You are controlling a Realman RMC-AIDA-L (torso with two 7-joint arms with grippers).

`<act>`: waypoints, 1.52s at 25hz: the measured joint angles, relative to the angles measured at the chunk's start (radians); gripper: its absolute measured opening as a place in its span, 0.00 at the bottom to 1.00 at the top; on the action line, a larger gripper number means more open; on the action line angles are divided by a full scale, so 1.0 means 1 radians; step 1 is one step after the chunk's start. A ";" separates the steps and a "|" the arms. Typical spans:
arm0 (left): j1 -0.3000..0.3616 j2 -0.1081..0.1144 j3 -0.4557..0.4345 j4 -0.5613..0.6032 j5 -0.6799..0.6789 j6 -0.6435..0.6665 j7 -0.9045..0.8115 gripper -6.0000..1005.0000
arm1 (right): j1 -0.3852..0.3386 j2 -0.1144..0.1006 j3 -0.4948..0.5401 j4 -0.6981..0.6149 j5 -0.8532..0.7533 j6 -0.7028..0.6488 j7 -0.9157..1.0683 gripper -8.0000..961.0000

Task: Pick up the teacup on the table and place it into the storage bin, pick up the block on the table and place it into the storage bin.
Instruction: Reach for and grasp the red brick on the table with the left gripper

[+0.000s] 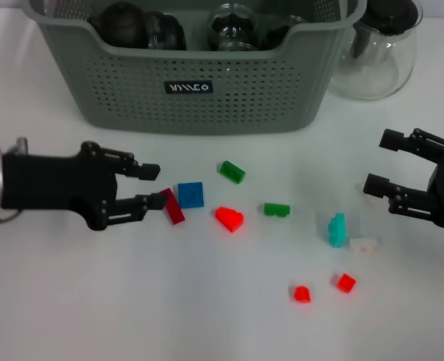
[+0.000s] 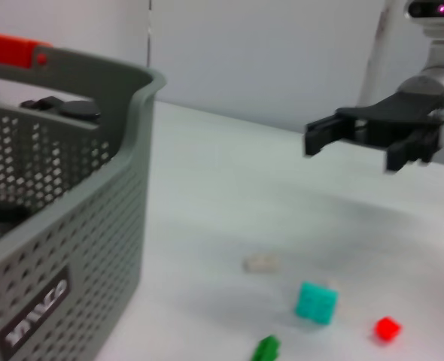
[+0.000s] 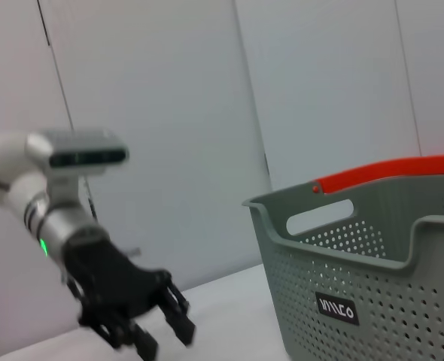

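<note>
Nearest the head camera, two small red plastic cubes [image 1: 302, 294] are lying at the front of the white table [image 1: 94, 301], with a teal brick [image 1: 336, 230] and a pale off-white piece [image 1: 363, 244] just behind them. Up the middle, a red wedge-shaped block [image 1: 229, 218] is sitting between a flat blue square tile [image 1: 191, 194] and a small dark-green brick [image 1: 277, 209], and another green brick [image 1: 232, 171] is lying nearer the grey-green perforated plastic storage bin [image 1: 132, 90], which is already holding dark glassware. No teacup is showing on the table. The left gripper [image 1: 156, 186] is hovering low with its black fingers spread, a dark-red slanted block [image 1: 171, 205] just beside its lower fingertip, empty so far. The right gripper [image 1: 380, 162] is hanging out at the right edge, fingers apart and empty, near a clear glass pitcher with a black lid [image 1: 376, 49]. These blocks are looking light, rigid and smooth, so likely slippery; I'd judge a pinch across the dark-red block's long flat sides is the safest hold.
</note>
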 joint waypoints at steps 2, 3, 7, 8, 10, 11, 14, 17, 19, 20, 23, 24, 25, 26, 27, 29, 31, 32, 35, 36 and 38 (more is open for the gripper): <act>0.000 0.001 -0.054 -0.135 -0.003 -0.073 0.114 0.43 | 0.001 0.000 0.000 0.000 0.000 0.000 0.009 0.90; -0.002 0.002 -0.076 -0.177 -0.005 -0.098 0.151 0.43 | 0.002 0.000 0.000 0.000 0.000 0.000 0.016 0.90; -0.003 0.006 -0.149 -0.332 -0.005 -0.195 0.269 0.44 | 0.006 -0.008 -0.002 -0.003 0.000 -0.002 0.058 0.90; -0.003 0.007 -0.164 -0.368 -0.003 -0.223 0.297 0.45 | 0.007 -0.012 -0.002 -0.004 0.000 -0.003 0.065 0.90; -0.001 0.008 -0.178 -0.401 -0.002 -0.248 0.332 0.48 | 0.008 -0.018 -0.001 -0.003 0.000 -0.007 0.072 0.90; 0.002 0.007 -0.186 -0.422 -0.001 -0.262 0.364 0.49 | 0.009 -0.021 0.001 -0.002 0.000 -0.008 0.073 0.90; 0.008 0.005 -0.207 -0.484 -0.003 -0.278 0.456 0.56 | 0.009 -0.024 0.001 0.001 0.000 -0.008 0.074 0.90; 0.008 0.005 -0.255 -0.552 -0.016 -0.284 0.572 0.69 | 0.009 -0.025 0.002 0.001 0.000 -0.008 0.075 0.90; 0.009 0.004 -0.286 -0.583 -0.023 -0.285 0.627 0.75 | 0.010 -0.025 0.002 0.001 0.000 -0.009 0.075 0.90; 0.009 0.004 -0.295 -0.591 -0.024 -0.291 0.638 0.76 | 0.010 -0.025 0.002 0.002 0.000 -0.009 0.075 0.90; 0.004 0.005 -0.302 -0.614 -0.026 -0.328 0.639 0.79 | 0.010 -0.026 0.002 0.002 0.000 -0.009 0.075 0.90; 0.002 0.005 -0.300 -0.621 -0.026 -0.340 0.633 0.81 | 0.009 -0.026 0.002 0.002 0.000 -0.009 0.075 0.90; 0.000 0.006 -0.297 -0.627 -0.023 -0.347 0.629 0.82 | 0.008 -0.026 0.002 0.002 0.000 -0.009 0.075 0.90; 0.000 0.006 -0.297 -0.627 -0.023 -0.347 0.629 0.83 | 0.007 -0.026 0.002 0.002 0.000 -0.009 0.075 0.90; -0.002 0.005 -0.292 -0.632 -0.021 -0.354 0.628 0.84 | 0.006 -0.026 0.002 0.002 0.000 -0.009 0.075 0.90; -0.004 0.005 -0.290 -0.638 -0.020 -0.367 0.630 0.84 | 0.005 -0.026 0.002 0.002 0.000 -0.009 0.075 0.90; -0.006 0.003 -0.290 -0.644 -0.020 -0.386 0.633 0.85 | 0.004 -0.026 0.002 0.002 0.000 -0.009 0.075 0.90; -0.008 0.002 -0.290 -0.649 -0.020 -0.395 0.635 0.85 | 0.003 -0.026 0.002 0.002 0.000 -0.009 0.075 0.90; -0.009 0.003 -0.290 -0.658 -0.022 -0.403 0.637 0.85 | 0.002 -0.026 0.001 0.002 0.000 -0.008 0.075 0.90; -0.010 0.003 -0.290 -0.662 -0.024 -0.409 0.638 0.85 | 0.002 -0.026 0.001 0.002 0.000 -0.008 0.075 0.90; -0.012 0.002 -0.290 -0.669 -0.025 -0.424 0.649 0.84 | 0.001 -0.026 0.000 0.002 0.000 -0.008 0.075 0.90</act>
